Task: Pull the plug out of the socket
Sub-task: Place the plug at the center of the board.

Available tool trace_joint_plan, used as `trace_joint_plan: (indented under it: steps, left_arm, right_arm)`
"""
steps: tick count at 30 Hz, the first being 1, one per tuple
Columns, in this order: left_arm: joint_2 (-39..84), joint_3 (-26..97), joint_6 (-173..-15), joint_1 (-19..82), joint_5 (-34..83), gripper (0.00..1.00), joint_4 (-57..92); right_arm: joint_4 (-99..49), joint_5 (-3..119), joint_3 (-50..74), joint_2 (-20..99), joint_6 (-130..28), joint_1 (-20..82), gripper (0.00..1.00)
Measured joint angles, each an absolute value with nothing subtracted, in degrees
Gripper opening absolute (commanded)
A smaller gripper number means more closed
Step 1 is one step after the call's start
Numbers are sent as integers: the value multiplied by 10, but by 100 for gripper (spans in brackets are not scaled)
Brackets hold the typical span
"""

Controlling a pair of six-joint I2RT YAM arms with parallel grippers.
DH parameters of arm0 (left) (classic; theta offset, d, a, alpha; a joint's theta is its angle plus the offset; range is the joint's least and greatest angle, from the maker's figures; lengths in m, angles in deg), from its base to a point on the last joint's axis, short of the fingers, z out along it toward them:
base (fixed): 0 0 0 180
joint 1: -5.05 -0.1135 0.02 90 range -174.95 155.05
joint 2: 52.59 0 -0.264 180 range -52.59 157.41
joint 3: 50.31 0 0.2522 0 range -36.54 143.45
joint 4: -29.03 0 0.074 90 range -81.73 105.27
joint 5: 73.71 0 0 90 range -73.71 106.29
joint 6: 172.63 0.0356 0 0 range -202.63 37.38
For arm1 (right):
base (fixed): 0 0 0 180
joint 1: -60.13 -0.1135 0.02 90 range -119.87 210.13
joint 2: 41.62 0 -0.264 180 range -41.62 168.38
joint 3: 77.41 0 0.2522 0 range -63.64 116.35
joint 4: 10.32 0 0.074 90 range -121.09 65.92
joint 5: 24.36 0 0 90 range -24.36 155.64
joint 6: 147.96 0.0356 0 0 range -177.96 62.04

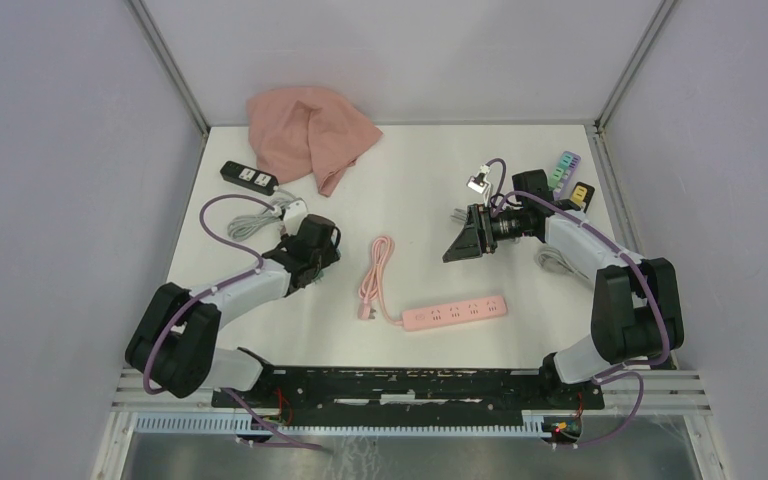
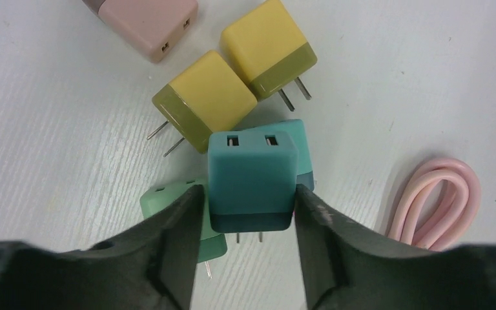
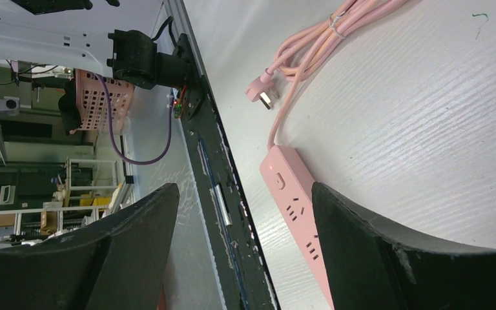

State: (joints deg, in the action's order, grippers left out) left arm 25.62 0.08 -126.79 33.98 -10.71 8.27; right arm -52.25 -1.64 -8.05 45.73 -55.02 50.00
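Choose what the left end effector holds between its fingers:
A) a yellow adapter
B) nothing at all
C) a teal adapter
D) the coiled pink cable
C: in the left wrist view the teal adapter sits between the two black fingers of the left end effector, which touch it on both sides.
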Motion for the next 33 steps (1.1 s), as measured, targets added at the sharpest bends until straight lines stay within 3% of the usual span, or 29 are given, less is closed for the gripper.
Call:
trace_joint_plan:
  steps: [2,7,19,33]
  left_arm:
    - [257,3,-1269,339,-110,90,76]
    - [257,7,-1269,338,-122,99,68]
    - [181,4,-1251,337,-65,100,60]
    - [110,-123,-1196,340,292,96,329]
  right_arm:
    - [-523,-17,-81,457,-551,500,81]
    - [-523,-18,-81,457,-553,500,81]
    - [-533,-18,-79,457,-564,500,82]
    - [-569,-18,-70,457,-601,500,82]
